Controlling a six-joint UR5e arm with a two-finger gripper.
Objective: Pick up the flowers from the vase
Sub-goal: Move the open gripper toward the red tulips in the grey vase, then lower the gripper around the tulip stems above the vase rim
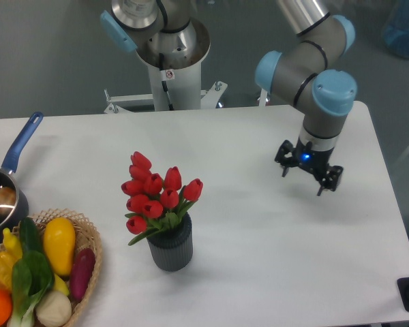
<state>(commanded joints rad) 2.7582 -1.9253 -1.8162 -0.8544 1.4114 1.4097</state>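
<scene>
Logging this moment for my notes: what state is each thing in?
flowers: standing in the vase, untouched
vase: upright on the table
gripper: jaws open, empty, off to one side of the flowers
saucepan: upright, something inside
basket: full of vegetables

Red flowers upright in ribbed vase

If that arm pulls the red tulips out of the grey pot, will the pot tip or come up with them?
Possibly. The vase looks short and small, so probably light, and the flowers lean left, filling its mouth; friction might lift or tilt it. The bunched stems likely come out together. The end effector is open, far off to the right.
</scene>
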